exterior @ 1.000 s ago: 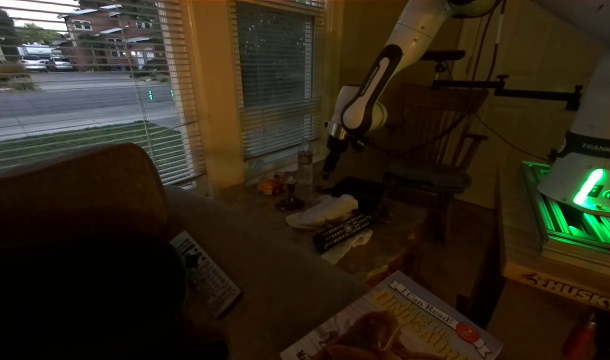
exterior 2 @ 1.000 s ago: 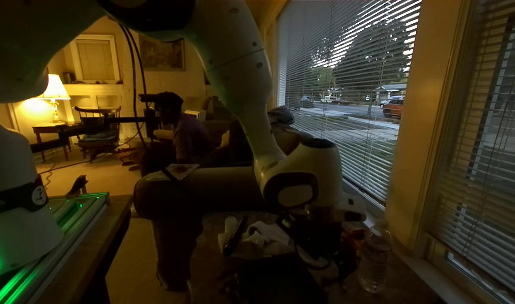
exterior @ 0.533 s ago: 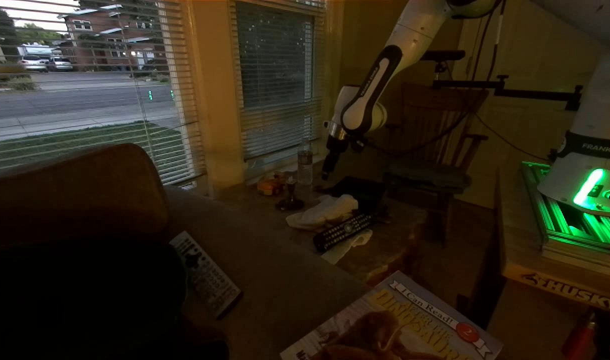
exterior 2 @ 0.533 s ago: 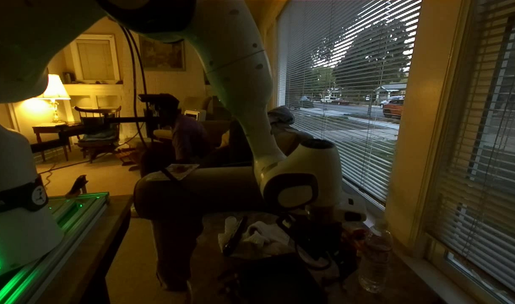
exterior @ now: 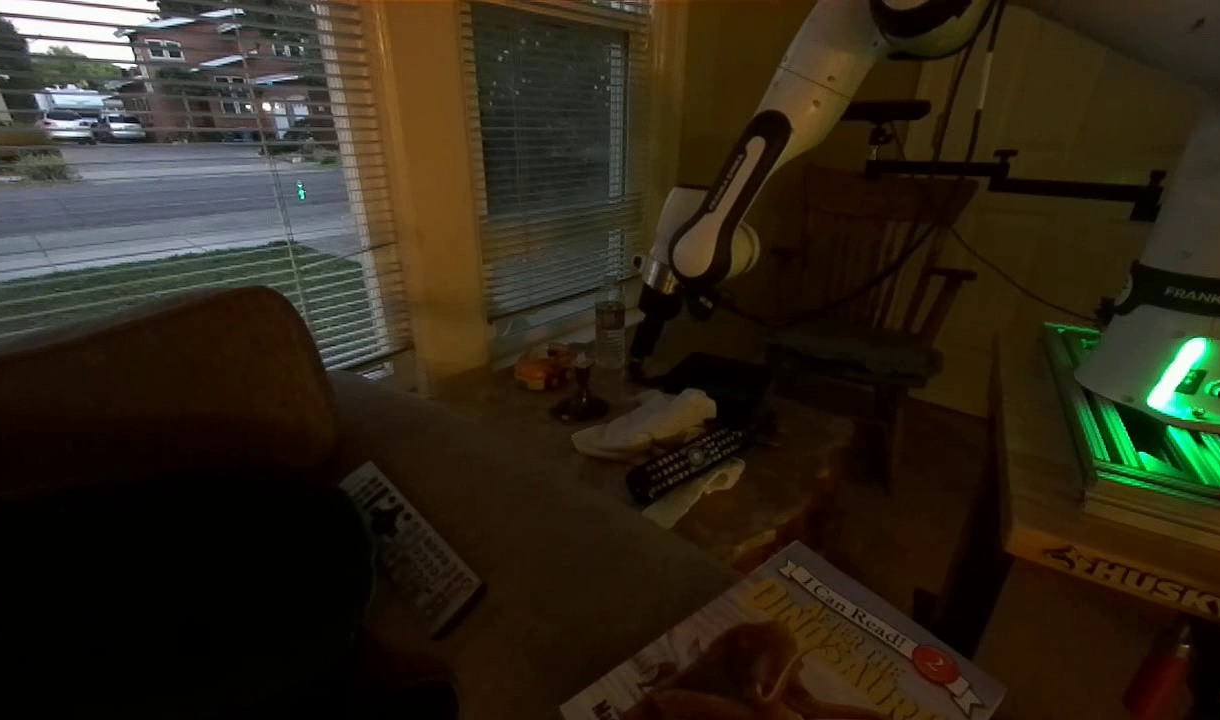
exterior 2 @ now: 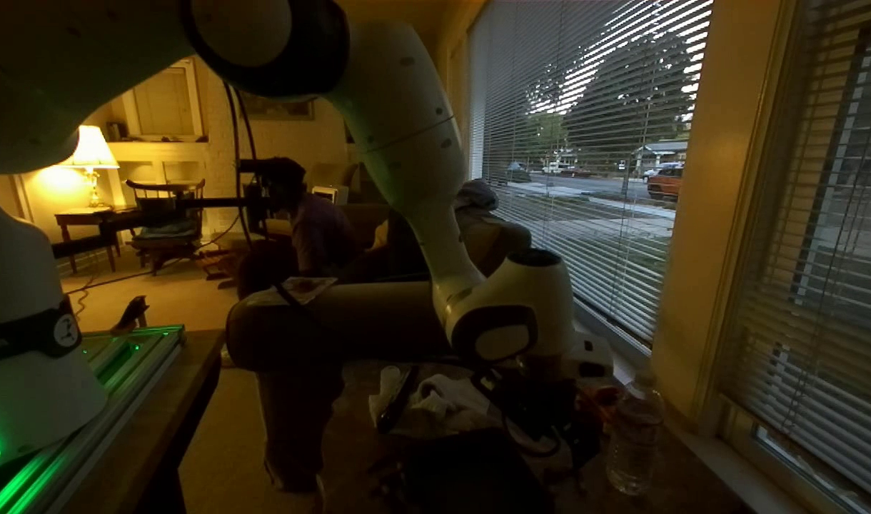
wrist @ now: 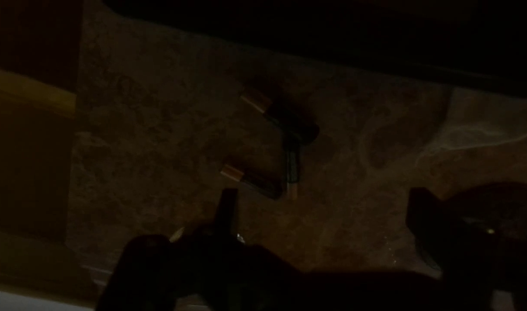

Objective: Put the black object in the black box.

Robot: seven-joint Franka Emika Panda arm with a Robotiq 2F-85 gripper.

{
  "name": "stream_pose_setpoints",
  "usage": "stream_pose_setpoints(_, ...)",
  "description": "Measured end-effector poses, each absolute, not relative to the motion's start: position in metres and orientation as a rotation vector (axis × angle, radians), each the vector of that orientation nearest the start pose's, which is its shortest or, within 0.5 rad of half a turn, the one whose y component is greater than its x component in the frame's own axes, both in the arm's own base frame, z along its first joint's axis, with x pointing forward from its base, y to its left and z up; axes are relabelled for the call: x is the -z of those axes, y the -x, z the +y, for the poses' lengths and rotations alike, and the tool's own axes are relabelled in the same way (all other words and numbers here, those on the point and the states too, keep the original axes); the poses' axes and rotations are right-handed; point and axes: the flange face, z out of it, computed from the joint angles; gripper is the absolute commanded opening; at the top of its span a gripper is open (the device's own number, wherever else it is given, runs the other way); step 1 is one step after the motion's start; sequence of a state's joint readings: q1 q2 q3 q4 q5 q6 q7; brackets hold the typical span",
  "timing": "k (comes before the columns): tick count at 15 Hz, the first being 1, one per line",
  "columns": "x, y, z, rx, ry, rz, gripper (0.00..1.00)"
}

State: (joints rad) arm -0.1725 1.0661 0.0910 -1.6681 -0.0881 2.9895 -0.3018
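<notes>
Three dark batteries with copper-coloured ends lie on the stone-patterned table in the wrist view: a thick battery (wrist: 287, 117), an upright-pointing thin battery (wrist: 292, 166) and a slanted thin battery (wrist: 254, 181). A black box (wrist: 354, 47) fills the top of that view; it also shows in the exterior views (exterior: 730, 378) (exterior 2: 471, 471). My gripper (wrist: 323, 192) is open with nothing between its fingers. Its left fingertip is close to the slanted battery, and the batteries lie just ahead of the fingertips. In an exterior view the gripper (exterior: 638, 368) is low, beside the box. The picture is very dark.
A water bottle (exterior: 610, 332), a dark candle holder (exterior: 580, 398) and an orange object (exterior: 542, 370) stand near the gripper. A white cloth (exterior: 650, 425) and a black remote (exterior: 685, 465) lie in front of the box. A window sill (exterior 2: 721, 450) borders the table.
The arm has come down and shifted slightly toward the bottle during the last half second. The gripper is now lower, near the table. The other objects have not moved.
</notes>
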Motion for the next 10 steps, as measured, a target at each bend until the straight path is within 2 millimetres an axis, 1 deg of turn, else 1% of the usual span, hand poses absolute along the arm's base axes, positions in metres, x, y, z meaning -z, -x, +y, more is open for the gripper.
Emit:
stream_pose_setpoints(5, -0.008, -0.673, -0.057, 0.451, 3.099, -0.383, 1.00)
stream_pose_setpoints(8, -0.003, -0.679, -0.056, 0.447, 3.104, -0.382, 1.00)
stream_pose_setpoints(10, 0.000, -0.681, -0.056, 0.410, 3.117, -0.372, 1.00)
